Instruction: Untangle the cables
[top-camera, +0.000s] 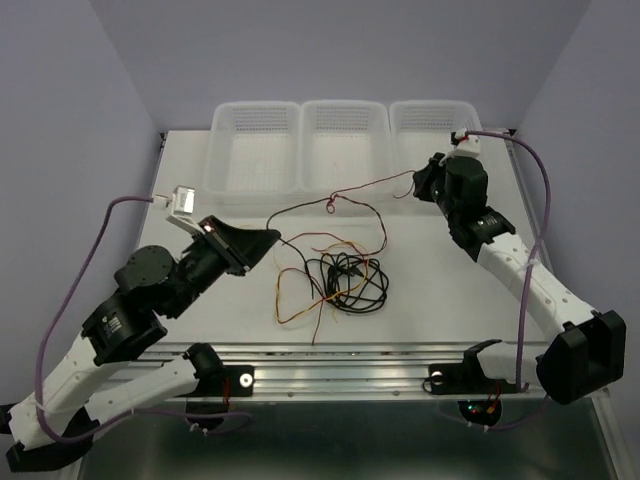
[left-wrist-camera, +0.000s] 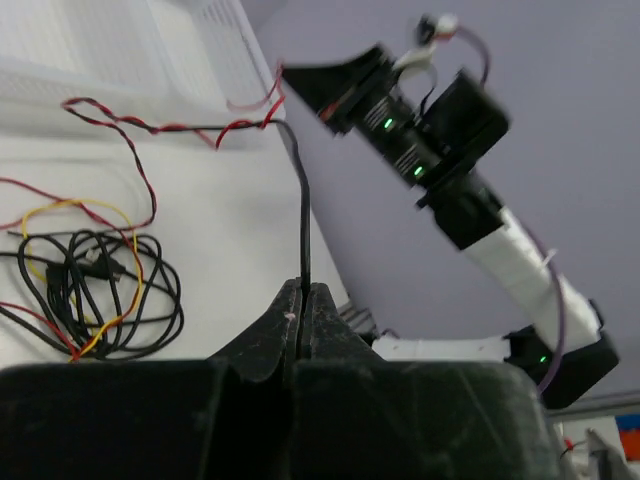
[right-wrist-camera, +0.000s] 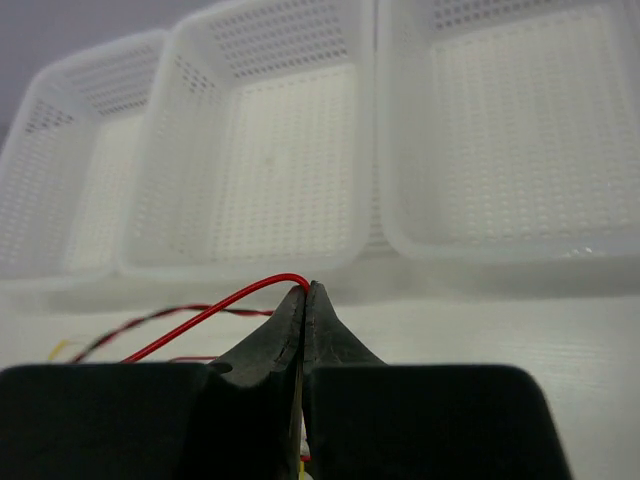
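Observation:
A tangle of thin black, red and yellow cables (top-camera: 335, 280) lies on the white table (top-camera: 440, 300) at the middle. My left gripper (top-camera: 272, 238) is shut on a black wire (left-wrist-camera: 304, 215) that rises from its tips (left-wrist-camera: 303, 290) toward a twisted red-and-black pair (left-wrist-camera: 150, 127). My right gripper (top-camera: 418, 182) is shut on a red wire (right-wrist-camera: 215, 312) at its tips (right-wrist-camera: 306, 290). That red wire (top-camera: 370, 184) runs stretched above the table from the right gripper toward the left, past a small knot (top-camera: 332, 205).
Three white mesh baskets (top-camera: 344, 118) stand in a row along the table's far edge, close behind the right gripper; they also show in the right wrist view (right-wrist-camera: 270, 170). Thick purple cables (top-camera: 545, 215) hang from both arms. A metal rail (top-camera: 350, 370) runs along the near edge.

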